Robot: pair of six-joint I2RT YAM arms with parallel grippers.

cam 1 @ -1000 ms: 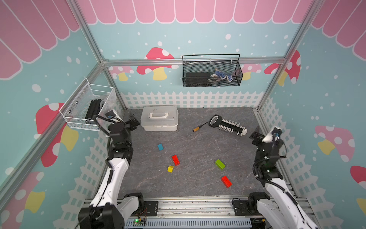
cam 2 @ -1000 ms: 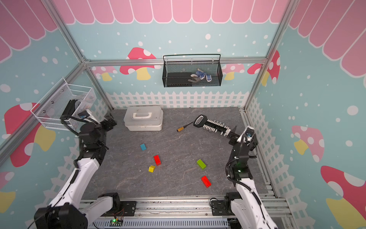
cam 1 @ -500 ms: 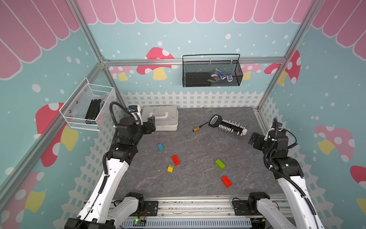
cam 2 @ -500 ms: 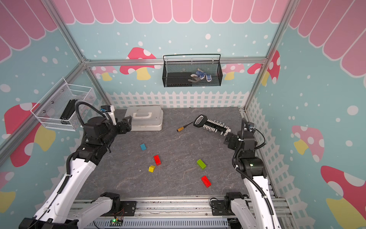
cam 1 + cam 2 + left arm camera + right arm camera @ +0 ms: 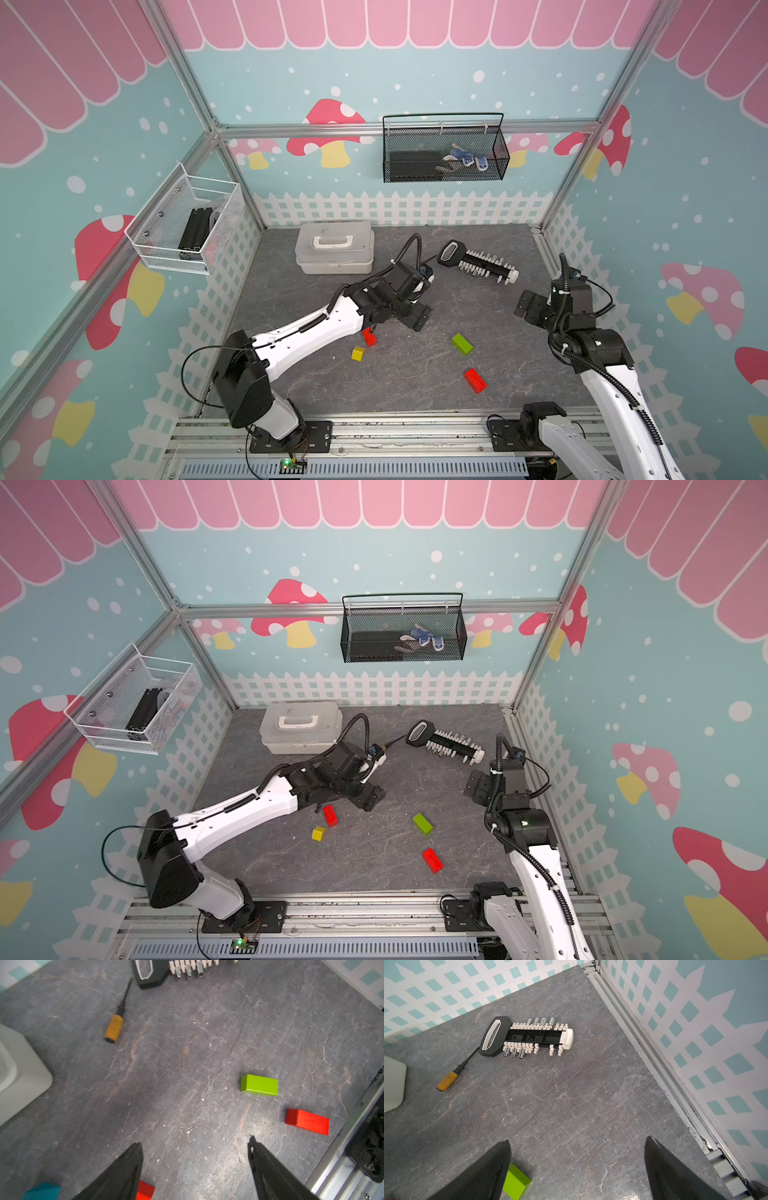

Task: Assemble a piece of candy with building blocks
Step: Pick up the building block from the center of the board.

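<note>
The building blocks lie apart on the grey table; no candy shape is in view. A green block [image 5: 462, 344] [image 5: 422, 824] [image 5: 259, 1085] sits right of centre, with one red block [image 5: 474, 380] [image 5: 307, 1122] nearer the front. Another red block [image 5: 369, 336] [image 5: 145, 1191] and a yellow block [image 5: 357, 353] [image 5: 318, 833] lie beside my left forearm. A blue block [image 5: 41, 1191] shows only in the left wrist view. My left gripper [image 5: 415, 318] [image 5: 195, 1142] hangs open over bare table, past the red block. At the right side my right gripper [image 5: 530, 307] [image 5: 577, 1142] is open and empty.
A white lidded box [image 5: 334, 253] stands at the back left. A black-and-white bit rack [image 5: 482, 264] and an orange-handled screwdriver [image 5: 114, 1028] lie at the back. A black mesh basket [image 5: 444, 153] and a white wire basket [image 5: 187, 224] hang on the walls.
My left arm has swung from the left wall out over the middle of the table, covering the blue block in the top views. My right arm has shifted only slightly, its gripper still facing inward.
</note>
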